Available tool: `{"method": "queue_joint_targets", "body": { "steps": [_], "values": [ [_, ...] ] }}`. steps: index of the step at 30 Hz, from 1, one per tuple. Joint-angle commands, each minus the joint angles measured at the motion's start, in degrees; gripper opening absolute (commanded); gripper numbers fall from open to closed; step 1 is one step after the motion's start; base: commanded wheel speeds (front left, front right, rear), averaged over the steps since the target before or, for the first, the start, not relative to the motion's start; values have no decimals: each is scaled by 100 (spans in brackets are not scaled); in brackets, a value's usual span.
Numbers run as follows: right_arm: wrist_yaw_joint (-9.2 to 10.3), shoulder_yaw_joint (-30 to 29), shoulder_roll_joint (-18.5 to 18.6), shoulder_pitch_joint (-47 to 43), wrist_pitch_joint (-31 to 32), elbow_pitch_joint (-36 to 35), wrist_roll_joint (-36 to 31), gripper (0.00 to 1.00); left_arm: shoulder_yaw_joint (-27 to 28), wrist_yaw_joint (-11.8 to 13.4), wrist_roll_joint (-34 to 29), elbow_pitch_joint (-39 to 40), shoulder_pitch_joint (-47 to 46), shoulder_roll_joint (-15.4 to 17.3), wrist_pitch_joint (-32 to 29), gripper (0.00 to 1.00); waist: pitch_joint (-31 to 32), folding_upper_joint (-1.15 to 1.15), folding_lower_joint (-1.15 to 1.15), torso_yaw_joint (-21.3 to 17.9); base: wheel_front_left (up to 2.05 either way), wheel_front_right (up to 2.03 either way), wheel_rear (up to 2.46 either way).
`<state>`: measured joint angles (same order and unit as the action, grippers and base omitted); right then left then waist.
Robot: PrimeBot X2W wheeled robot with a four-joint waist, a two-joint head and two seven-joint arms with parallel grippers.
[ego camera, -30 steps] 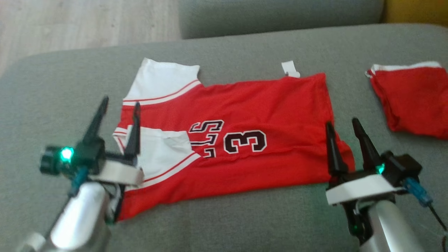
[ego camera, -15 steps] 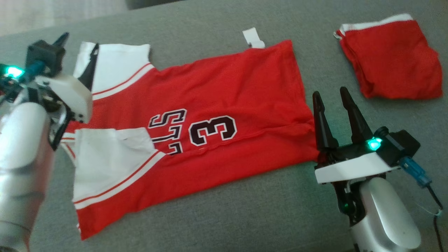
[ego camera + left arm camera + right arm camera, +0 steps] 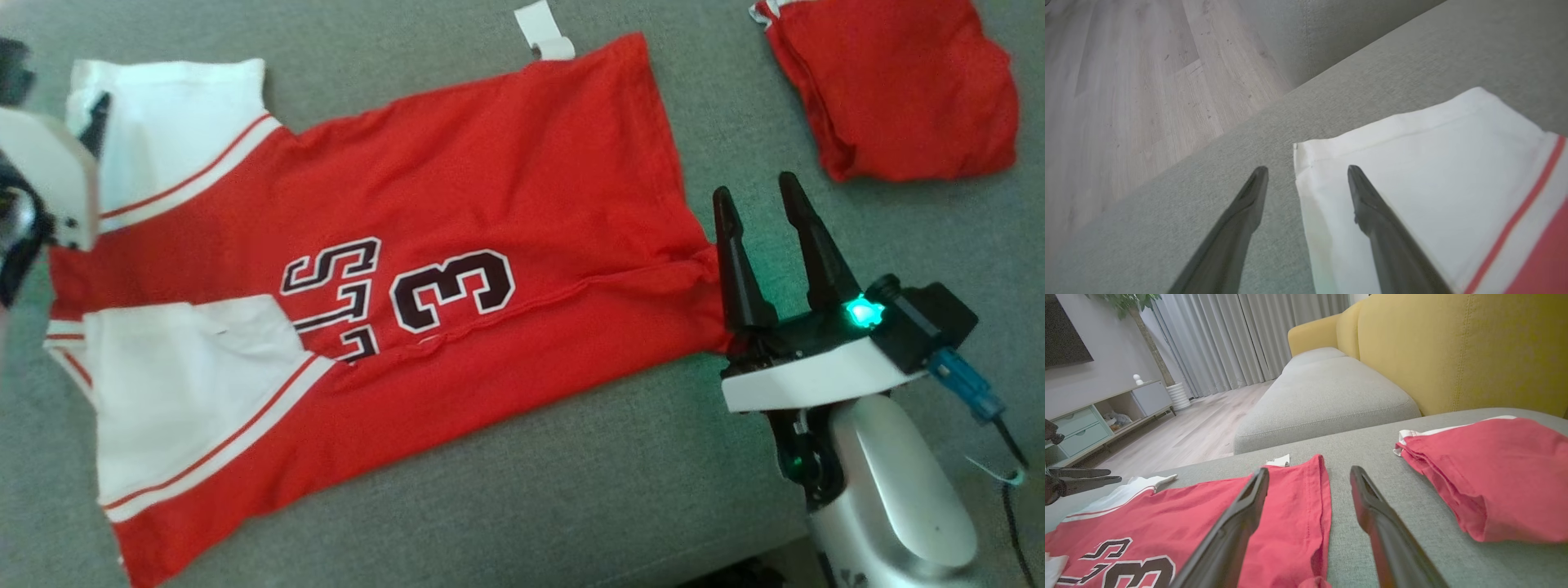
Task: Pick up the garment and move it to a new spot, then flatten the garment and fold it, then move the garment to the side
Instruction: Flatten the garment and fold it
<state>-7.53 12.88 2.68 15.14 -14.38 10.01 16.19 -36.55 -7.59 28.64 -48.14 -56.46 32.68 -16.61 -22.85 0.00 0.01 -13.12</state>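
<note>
Fingers gape empty on right gripper (image 3: pixel 754 186) and left gripper (image 3: pixel 1307 168), latter cropped over garment (image 3: pixel 490 180).

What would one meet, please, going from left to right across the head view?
left pincer → red and white jersey → right pincer → folded red garment

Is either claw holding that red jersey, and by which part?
Nothing is held. The left gripper is open at the white sleeve of the jersey, the right gripper open beside its hem.
</note>
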Motion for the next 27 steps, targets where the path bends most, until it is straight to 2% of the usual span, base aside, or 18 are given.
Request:
{"method": "queue_joint_targets", "body": {
  "steps": [1,9,17,18,19,20,27],
  "values": [
    [4,167,20,170,-62,-225,78,100,137,11,66,15,-404,382,-23,100,-141,0,-1,-102,0,0,0],
    [4,197,20,238,-62,-295,149,100,-38,11,329,-431,-754,505,-251,100,-428,0,-1,-277,0,0,0],
    [4,170,20,262,-62,-321,158,100,-244,10,694,-671,-869,471,-608,100,-557,0,-1,-327,0,0,0],
    [4,157,20,264,-62,-316,150,100,-272,10,809,-660,-850,434,-716,58,-561,0,-1,-319,0,0,0],
    [4,142,20,267,-62,-310,140,100,-298,10,934,-623,-835,406,-806,22,-563,0,-1,-309,0,0,0],
    [4,121,20,273,-62,-300,127,100,-337,10,1030,-575,-827,402,-868,0,-564,0,-1,-298,0,0,0],
    [4,-24,20,313,-62,-189,-11,100,-604,10,1220,-394,-819,392,-712,0,-411,0,-1,-129,0,0,0]
  ]
}}
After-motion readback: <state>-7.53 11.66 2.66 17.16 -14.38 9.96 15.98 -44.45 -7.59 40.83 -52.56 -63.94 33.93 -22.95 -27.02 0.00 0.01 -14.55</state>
